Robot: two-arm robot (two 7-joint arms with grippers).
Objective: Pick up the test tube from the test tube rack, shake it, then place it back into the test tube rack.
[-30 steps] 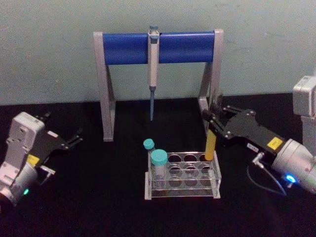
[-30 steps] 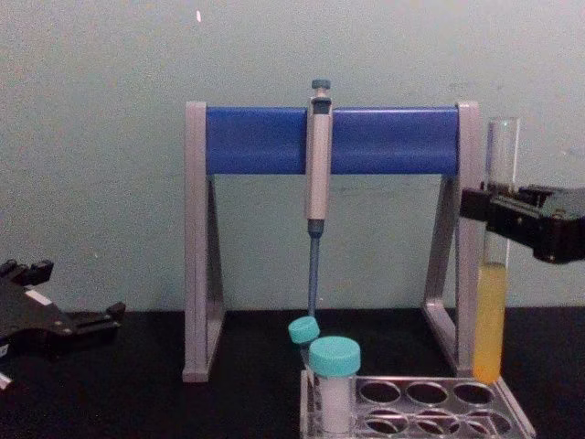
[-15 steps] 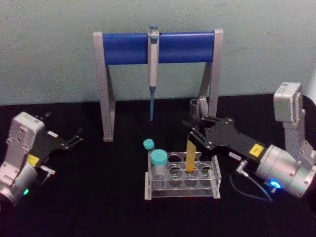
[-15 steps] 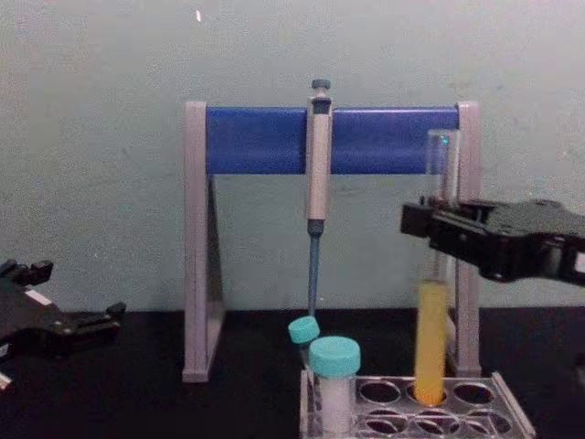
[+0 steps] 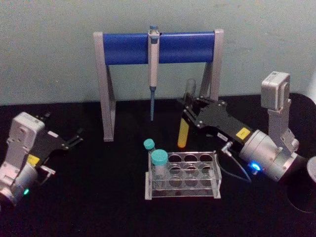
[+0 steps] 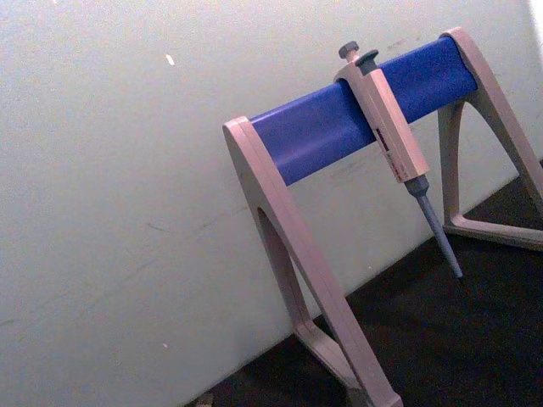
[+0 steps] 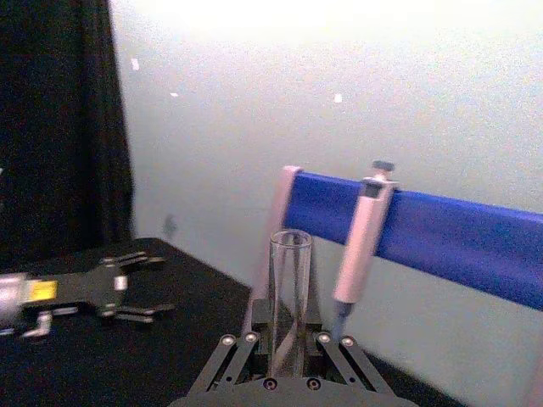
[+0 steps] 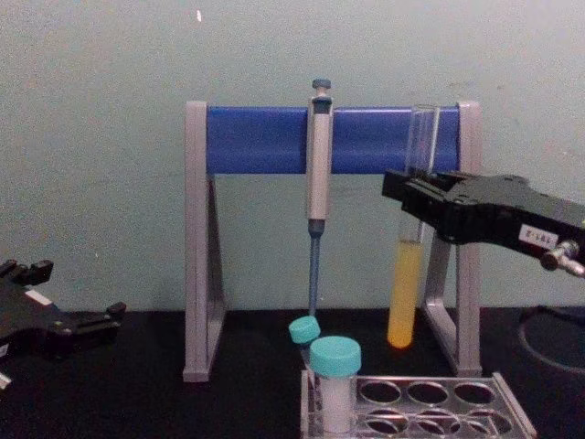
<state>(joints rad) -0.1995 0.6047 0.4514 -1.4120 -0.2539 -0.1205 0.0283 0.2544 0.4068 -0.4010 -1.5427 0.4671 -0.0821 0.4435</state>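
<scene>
My right gripper [image 5: 188, 113] is shut on the test tube [image 5: 183, 134], a clear glass tube with yellow liquid in its lower part. It holds the tube slightly tilted in the air, above and behind the test tube rack [image 5: 207, 190]. From the chest, the test tube [image 8: 403, 293] hangs clear above the rack [image 8: 512, 413], with the right gripper [image 8: 416, 195] clamped on its upper half. The right wrist view shows the tube's open top [image 7: 290, 288] rising between the fingers [image 7: 233, 356]. My left gripper [image 5: 74, 139] rests open at the far left of the table.
A grey-legged stand with a blue crossbar [image 5: 126, 48] stands behind the rack, a pipette [image 5: 153, 64] hanging from its middle. Two teal-capped vials [image 5: 159, 160] sit in the rack's left holes. A black cloth [image 5: 98, 197] covers the table.
The right gripper carried the tube left from over the rack's right end and dipped it to a middle hole. It then lifted it up and back, tilted. The left arm stayed still.
</scene>
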